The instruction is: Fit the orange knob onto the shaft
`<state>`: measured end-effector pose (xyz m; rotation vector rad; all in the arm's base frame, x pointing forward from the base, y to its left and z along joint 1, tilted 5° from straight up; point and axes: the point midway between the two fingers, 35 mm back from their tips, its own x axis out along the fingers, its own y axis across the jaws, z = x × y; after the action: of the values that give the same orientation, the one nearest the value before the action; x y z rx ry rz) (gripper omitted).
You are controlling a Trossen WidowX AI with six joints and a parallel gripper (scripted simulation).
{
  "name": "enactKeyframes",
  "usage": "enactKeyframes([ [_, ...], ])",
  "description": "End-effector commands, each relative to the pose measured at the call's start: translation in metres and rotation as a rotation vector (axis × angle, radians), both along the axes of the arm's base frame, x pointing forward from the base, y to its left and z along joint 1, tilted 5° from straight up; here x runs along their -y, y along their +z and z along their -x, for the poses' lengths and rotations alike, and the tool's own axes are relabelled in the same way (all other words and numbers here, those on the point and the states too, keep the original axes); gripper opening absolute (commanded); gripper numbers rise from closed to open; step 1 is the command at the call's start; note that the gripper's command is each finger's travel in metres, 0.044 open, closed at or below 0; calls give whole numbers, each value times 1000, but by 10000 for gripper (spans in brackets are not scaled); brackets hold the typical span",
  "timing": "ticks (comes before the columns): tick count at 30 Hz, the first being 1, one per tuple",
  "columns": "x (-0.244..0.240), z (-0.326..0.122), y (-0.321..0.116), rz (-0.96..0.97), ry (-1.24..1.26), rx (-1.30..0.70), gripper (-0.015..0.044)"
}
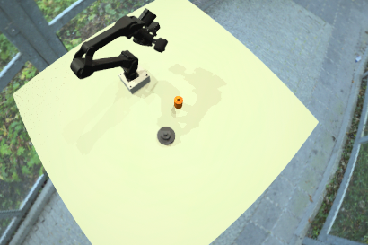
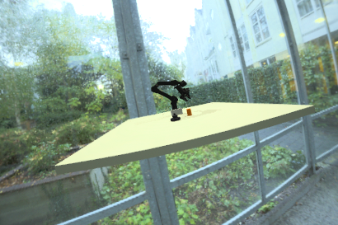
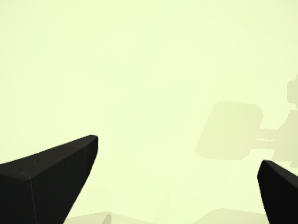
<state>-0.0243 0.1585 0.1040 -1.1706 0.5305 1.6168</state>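
The orange knob (image 1: pixel 179 104) (image 2: pixel 189 112) stands upright on the table, with a dark hole showing in its top in the top view. The round dark pedestal (image 1: pixel 160 140) (image 2: pixel 176 119) stands apart from it, and its short shaft (image 1: pixel 165 135) points up with nothing on it. The shaft's flat side cannot be made out. My gripper (image 1: pixel 159 35) (image 2: pixel 187 96) (image 3: pixel 178 156) is open and empty, high above the table and back from the knob. Neither knob nor pedestal shows in the wrist view.
The pale yellow table (image 1: pixel 215 166) (image 2: pixel 136 140) (image 3: pixel 140 65) carries the arm's light base block (image 1: pixel 135 83), which is behind the knob and pedestal in the exterior view. The arm's shadow falls across the table around the knob.
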Motion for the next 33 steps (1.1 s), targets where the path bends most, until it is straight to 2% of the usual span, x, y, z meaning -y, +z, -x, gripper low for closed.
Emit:
enactKeyframes([
  [1, 0, 0, 0, 4, -15, -8, 426],
  [3, 0, 0, 1, 40, -133, -68, 440],
  [11, -6, -1, 3, 249, -924, -369, 440],
  [19, -16, -3, 4, 397, -1772, -525, 440],
  [21, -17, -3, 4, 405, -1844, -530, 440],
  [30, -17, -3, 4, 405, -1844, -530, 440],
  [33, -24, -16, 4, 406, -1844, -531, 440],
])
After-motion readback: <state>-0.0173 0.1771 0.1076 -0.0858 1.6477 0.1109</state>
